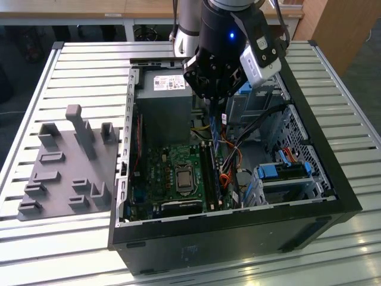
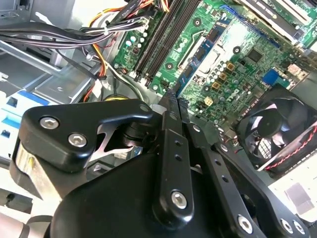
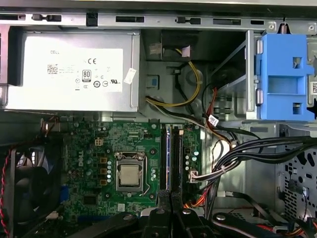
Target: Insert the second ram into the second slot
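Note:
In the exterior view my gripper [image 1: 212, 117] hangs inside the open computer case [image 1: 238, 241], above the memory slots [image 1: 210, 179]. Its black fingers [image 2: 168, 129] are drawn together at the tips. A thin dark-blue strip, the second ram [image 3: 169, 158], runs out edge-on from between the fingertips of the gripper [image 3: 171, 196]. It lies in line with the dark slots [image 3: 177, 158] on the green motherboard [image 3: 94, 148]. In the exterior view the ram [image 1: 214, 136] shows as a blue sliver under the gripper. I cannot tell whether it touches a slot. The slots [image 2: 161, 39] lie ahead of the gripper [image 2: 174, 99].
A grey power supply [image 3: 74, 69] sits beside the board, and the processor socket [image 3: 130, 174] is close to the slots. Bundled cables [image 3: 233, 153] and a blue drive latch [image 3: 285, 74] crowd the other side. A fan [image 2: 277, 139] is nearby. A grey fixture plate [image 1: 65, 167] lies outside the case.

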`<state>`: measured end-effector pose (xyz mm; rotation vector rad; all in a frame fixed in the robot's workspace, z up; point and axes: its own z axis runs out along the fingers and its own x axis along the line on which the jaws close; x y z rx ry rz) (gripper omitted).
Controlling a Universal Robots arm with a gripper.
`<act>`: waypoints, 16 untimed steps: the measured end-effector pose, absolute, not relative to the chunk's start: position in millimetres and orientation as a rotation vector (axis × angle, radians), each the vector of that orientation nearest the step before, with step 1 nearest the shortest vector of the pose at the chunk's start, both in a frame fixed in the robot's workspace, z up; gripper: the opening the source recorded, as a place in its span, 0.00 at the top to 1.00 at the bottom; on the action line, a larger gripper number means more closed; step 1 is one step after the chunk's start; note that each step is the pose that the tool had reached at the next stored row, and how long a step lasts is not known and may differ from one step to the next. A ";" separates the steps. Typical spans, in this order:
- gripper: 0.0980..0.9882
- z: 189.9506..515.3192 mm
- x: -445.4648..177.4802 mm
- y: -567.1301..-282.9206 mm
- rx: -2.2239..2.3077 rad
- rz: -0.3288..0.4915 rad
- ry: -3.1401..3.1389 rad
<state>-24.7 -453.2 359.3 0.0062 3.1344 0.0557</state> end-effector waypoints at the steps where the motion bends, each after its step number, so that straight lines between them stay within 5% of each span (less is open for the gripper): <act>1: 0.97 358.2 -24.7 -453.2 0.006 0.056 3.134; 16: 0.97 344.6 -24.7 -457.2 0.006 0.056 3.134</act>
